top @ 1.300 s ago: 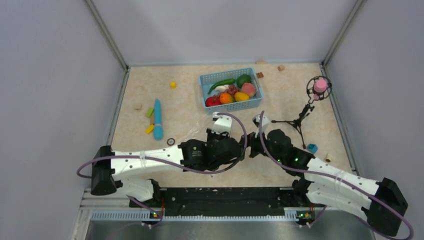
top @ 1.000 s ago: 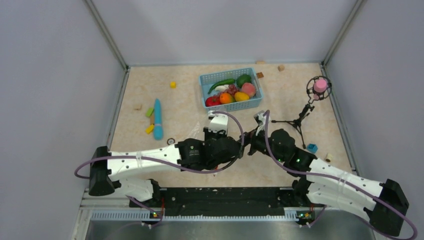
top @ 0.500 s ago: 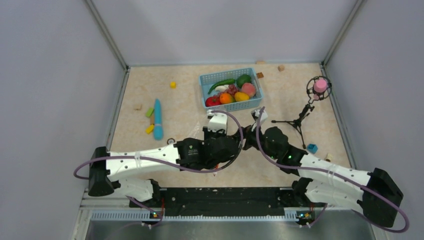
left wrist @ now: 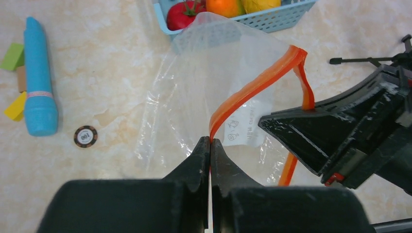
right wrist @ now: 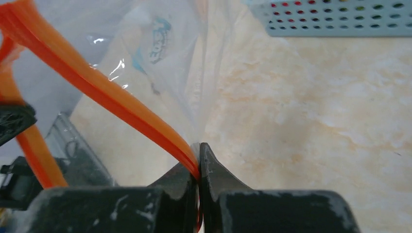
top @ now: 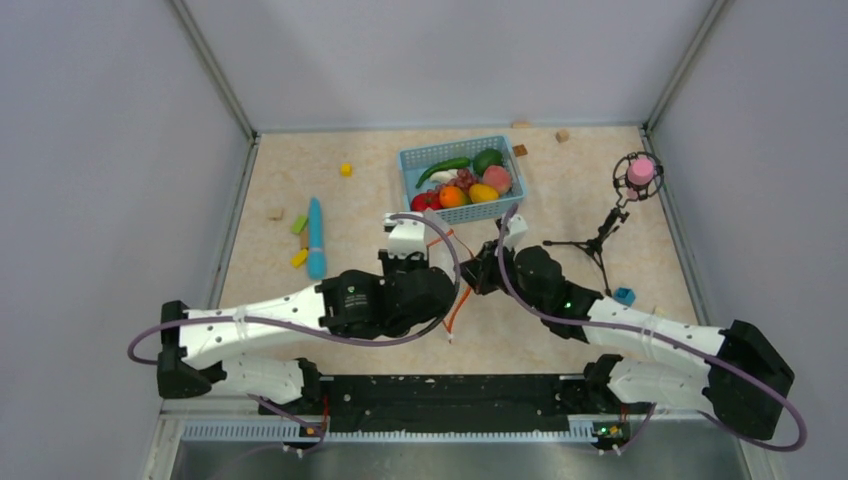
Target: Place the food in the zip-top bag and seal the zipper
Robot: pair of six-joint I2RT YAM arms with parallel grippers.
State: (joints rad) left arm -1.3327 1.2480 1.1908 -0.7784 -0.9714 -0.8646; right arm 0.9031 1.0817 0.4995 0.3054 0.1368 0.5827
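The zip-top bag point(left wrist: 214, 73) is clear and hangs between my two grippers, just in front of the basket. Its orange-red zipper point(left wrist: 262, 80) loops up from my left gripper point(left wrist: 210, 141), which is shut on the strip. My right gripper point(right wrist: 198, 148) is shut on another part of the zipper point(right wrist: 97, 87). In the top view the left gripper point(top: 440, 262) and right gripper point(top: 480, 272) stand close together. The food lies in the light-blue basket point(top: 410, 160): tomato point(top: 425, 200), orange point(top: 452, 196), mango point(top: 483, 192), peach point(top: 497, 178), pepper point(top: 487, 158), chili point(top: 443, 170).
A light-blue stick point(top: 316, 237) with small yellow and green blocks beside it lies at the left. A round token point(left wrist: 86, 136) sits near it. A black tripod with a pink top point(top: 640, 172) stands at the right, with a blue block point(top: 624, 295) nearer.
My right gripper has shut on the zipper strip. Both arms have shifted left and towards the basket, and the orange strip now shows between them.
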